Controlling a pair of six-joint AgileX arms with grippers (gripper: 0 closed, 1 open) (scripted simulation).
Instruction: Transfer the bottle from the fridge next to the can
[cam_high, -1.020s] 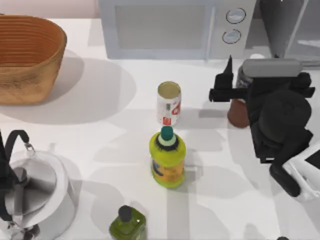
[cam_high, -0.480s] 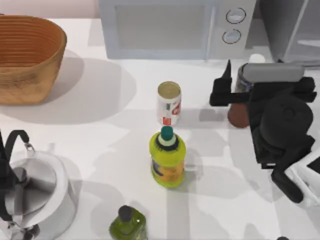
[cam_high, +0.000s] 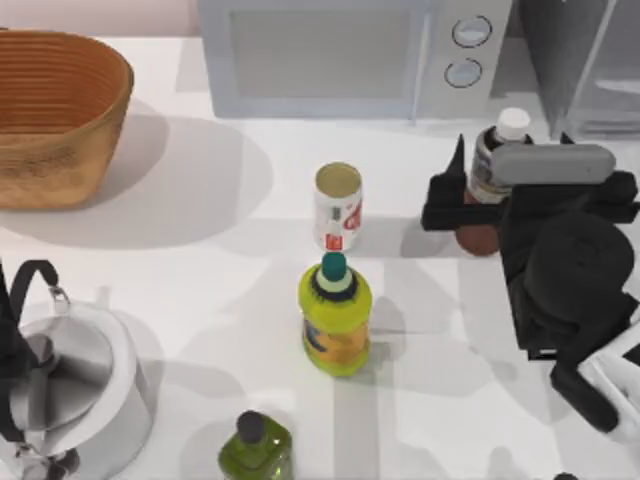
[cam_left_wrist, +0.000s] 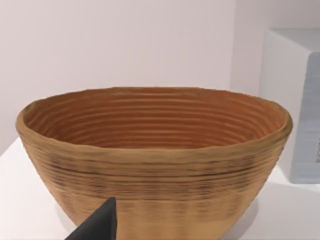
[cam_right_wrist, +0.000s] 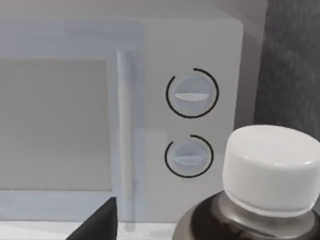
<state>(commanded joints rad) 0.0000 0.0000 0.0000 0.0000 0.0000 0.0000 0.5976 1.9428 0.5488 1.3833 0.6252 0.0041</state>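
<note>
The dark reddish-brown bottle (cam_high: 488, 170) with its white cap (cam_right_wrist: 270, 170) stands upright on the table in front of the fridge (cam_high: 575, 55), well to the right of the can (cam_high: 338, 205). My right gripper (cam_high: 488, 198) is open beside the bottle's upper part, one fingertip (cam_high: 458, 150) showing on the bottle's left. In the right wrist view the cap sits off to one side of a fingertip (cam_right_wrist: 100, 222). The white can with red markings stands upright mid-table. My left gripper (cam_high: 18, 335) is parked at the left edge, a fingertip (cam_left_wrist: 102, 222) facing the basket.
A white microwave (cam_high: 330, 55) lines the back. A woven basket (cam_high: 55, 115) sits back left and a metal kettle (cam_high: 75, 385) front left. The yellow-green bottle (cam_high: 335, 315) stands just in front of the can, with the olive bottle (cam_high: 255, 445) nearer the front edge.
My right gripper has drawn back toward the front and slightly right, uncovering the bottle's white cap. The bottle's base has stayed in place. Nothing else moved.
</note>
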